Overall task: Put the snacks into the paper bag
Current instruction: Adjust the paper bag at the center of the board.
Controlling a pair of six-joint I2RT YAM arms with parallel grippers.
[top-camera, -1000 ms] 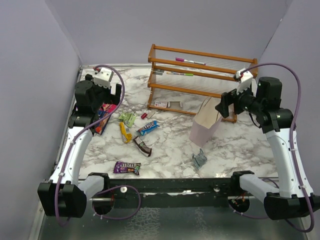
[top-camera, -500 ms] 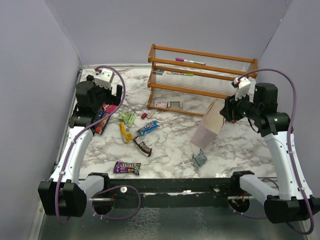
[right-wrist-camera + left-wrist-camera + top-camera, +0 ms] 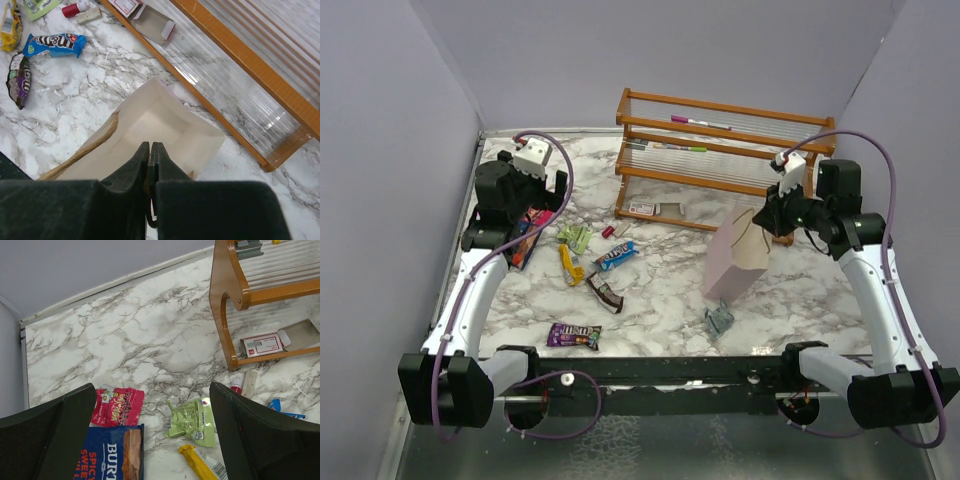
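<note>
The pale paper bag [image 3: 733,268] [image 3: 165,120] stands tilted at the right of the table with its mouth open. My right gripper [image 3: 766,216] [image 3: 150,146] is shut on the cord handle of the bag. Snacks lie on the left half: green [image 3: 575,236] [image 3: 192,421], yellow [image 3: 570,264], blue-white [image 3: 616,255] [image 3: 55,45], dark brown [image 3: 604,293], purple [image 3: 573,335], and a grey-teal one [image 3: 720,319] in front of the bag. My left gripper [image 3: 542,205] [image 3: 152,390] hangs open above a red packet [image 3: 117,406] and a blue packet [image 3: 112,452].
A wooden rack [image 3: 720,150] with clear shelves stands at the back, just behind the bag. A small white carton [image 3: 642,209] and a tiny red cylinder [image 3: 607,231] lie at its foot. Grey walls close in on both sides.
My right gripper has shut on the bag's cord handle. The left arm has barely shifted.
</note>
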